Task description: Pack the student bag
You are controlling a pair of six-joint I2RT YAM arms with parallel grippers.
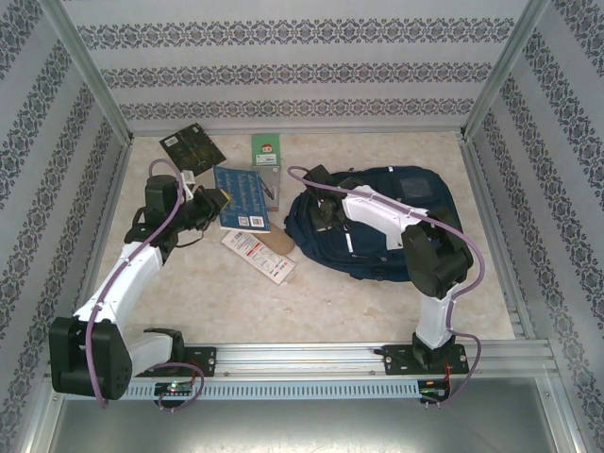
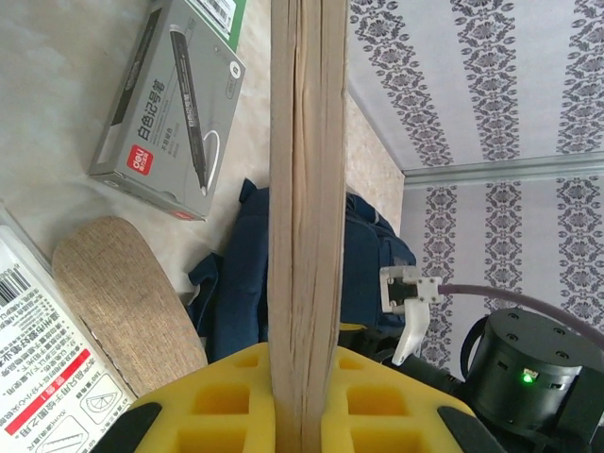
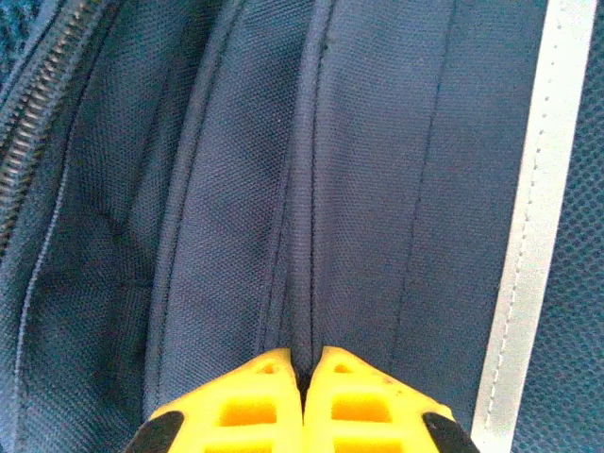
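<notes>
**Student bag.** The student bag [image 1: 373,257] lies flat on the table [image 1: 189,302], directly beneath the right claw [image 3: 300,363]. It is well apart from the left claw [image 2: 307,363], on that claw's right-hand side. In the left wrist view, navy fabric of the bag shows beyond the left claw, on either side of the object it holds.

**Right claw.** The yellow fingertips are drawn together with no gap visible. A raised ridge of the bag's navy fabric runs straight into the line where they meet, so the claw is pinched on that fold. A white reflective stripe [image 3: 528,236] runs just right of the claw. A zipper [image 3: 24,104] lies further off, to its upper left.

**Left claw.** The jaws are set narrow and clamped on a blue book [image 1: 242,196]. The book stands on edge, and its cream page edges [image 2: 307,189] rise straight up from between the fingers.

**Loose items, left claw side.**
- A white packet with a red label [image 2: 47,377] lies close by on the claw's right, nearer the robot.
- A grey marker box [image 2: 170,109] lies flat, to the right of the claw.
- A brown cork-textured oval piece [image 2: 123,302] sits between the marker box and the packet, with its lower part resting on the packet.
- A green box [image 1: 266,154] and a dark printed card [image 1: 193,146] lie beyond the claw, toward the back wall.
</notes>
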